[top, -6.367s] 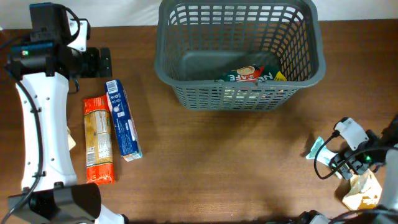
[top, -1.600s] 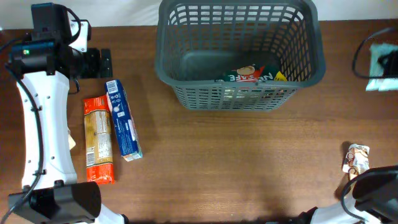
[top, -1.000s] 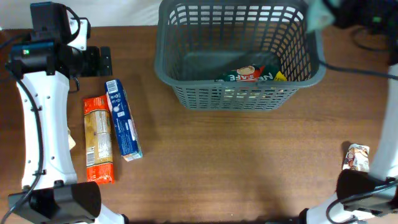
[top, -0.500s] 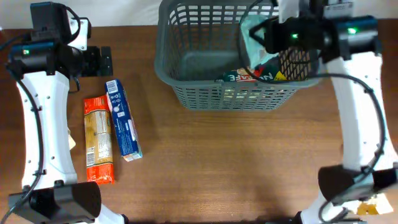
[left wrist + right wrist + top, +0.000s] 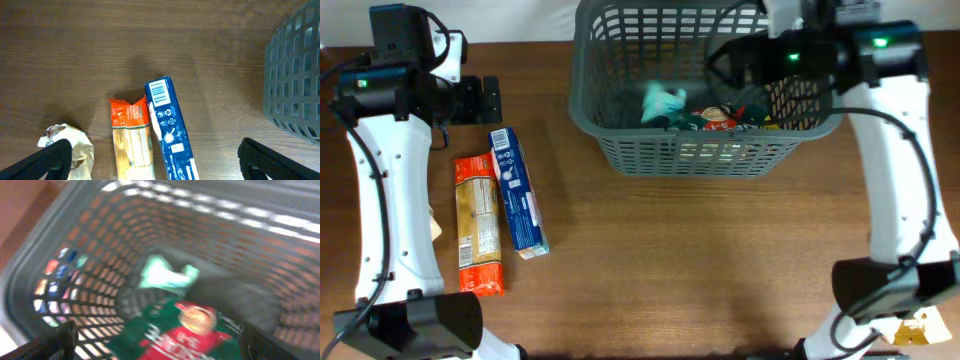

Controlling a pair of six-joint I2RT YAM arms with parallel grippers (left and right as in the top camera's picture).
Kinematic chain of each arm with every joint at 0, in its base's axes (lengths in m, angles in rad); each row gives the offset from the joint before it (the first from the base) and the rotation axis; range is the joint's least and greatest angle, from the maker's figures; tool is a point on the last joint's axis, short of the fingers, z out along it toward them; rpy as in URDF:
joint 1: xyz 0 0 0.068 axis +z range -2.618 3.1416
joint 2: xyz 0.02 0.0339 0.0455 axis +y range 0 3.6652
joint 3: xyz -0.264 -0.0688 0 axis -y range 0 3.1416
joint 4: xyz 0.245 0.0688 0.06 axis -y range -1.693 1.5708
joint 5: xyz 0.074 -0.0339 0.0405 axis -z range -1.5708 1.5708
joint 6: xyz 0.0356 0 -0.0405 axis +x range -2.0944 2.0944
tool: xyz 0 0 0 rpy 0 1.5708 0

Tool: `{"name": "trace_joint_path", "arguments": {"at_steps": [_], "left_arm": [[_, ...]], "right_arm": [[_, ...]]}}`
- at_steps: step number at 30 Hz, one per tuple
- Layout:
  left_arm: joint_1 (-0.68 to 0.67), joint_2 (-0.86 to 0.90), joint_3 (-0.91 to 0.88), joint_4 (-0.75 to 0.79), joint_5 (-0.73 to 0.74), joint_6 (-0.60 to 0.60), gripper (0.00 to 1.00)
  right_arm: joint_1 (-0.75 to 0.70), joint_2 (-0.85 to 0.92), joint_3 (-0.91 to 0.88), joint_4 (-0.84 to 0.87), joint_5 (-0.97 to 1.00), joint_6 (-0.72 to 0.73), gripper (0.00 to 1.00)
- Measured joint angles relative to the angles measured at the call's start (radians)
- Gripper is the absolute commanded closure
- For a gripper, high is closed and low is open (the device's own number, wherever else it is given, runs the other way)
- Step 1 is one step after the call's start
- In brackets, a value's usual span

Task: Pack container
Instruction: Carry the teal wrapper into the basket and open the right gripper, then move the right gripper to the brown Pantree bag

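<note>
The container, a large dark grey slotted basket (image 5: 610, 125), stands at the back middle of the table. Inside lie a red and green snack packet (image 5: 715, 118) and a blurred light green packet (image 5: 663, 100). My right gripper (image 5: 735, 62) hovers over the basket's right half, open and empty. The right wrist view looks into the basket (image 5: 100, 235) at the light green packet (image 5: 162, 272) and the red and green packet (image 5: 192, 330), with the open jaws (image 5: 162, 342) above them. My left gripper (image 5: 480, 98) is open and empty at the far left; its jaws (image 5: 157, 165) are above the table.
A blue box (image 5: 516, 190) and an orange packet (image 5: 478, 225) lie side by side at the left; both show in the left wrist view, box (image 5: 169, 132), packet (image 5: 131, 137), beside a crumpled tan packet (image 5: 72, 147). Another packet (image 5: 910, 330) lies at the front right corner.
My right arm swung from the right side of the table to above the basket with the light green packet. It let go, and the packet now sits loose inside. The left arm has not moved.
</note>
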Motion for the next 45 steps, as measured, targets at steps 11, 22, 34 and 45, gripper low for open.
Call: {"name": "trace_joint_path", "arguments": {"at_steps": [11, 22, 34, 45], "left_arm": [[0.0, 0.0, 0.0, 0.003, 0.001, 0.0, 0.01], [0.0, 0.0, 0.0, 0.01, 0.003, 0.0, 0.01], [0.0, 0.0, 0.0, 0.016, 0.004, 0.0, 0.01], [0.0, 0.0, 0.0, 0.058, 0.03, 0.0, 0.01]], "right_arm": [[-0.46, -0.248, 0.104, -0.394, 0.339, 0.055, 0.01], [-0.742, -0.287, -0.105, -0.514, 0.476, 0.316, 0.01], [-0.901, -0.807, -0.808, -0.371, 0.668, 0.609, 0.01], [-0.902, -1.172, -1.157, -0.236, 0.81, 1.021, 0.01]]}}
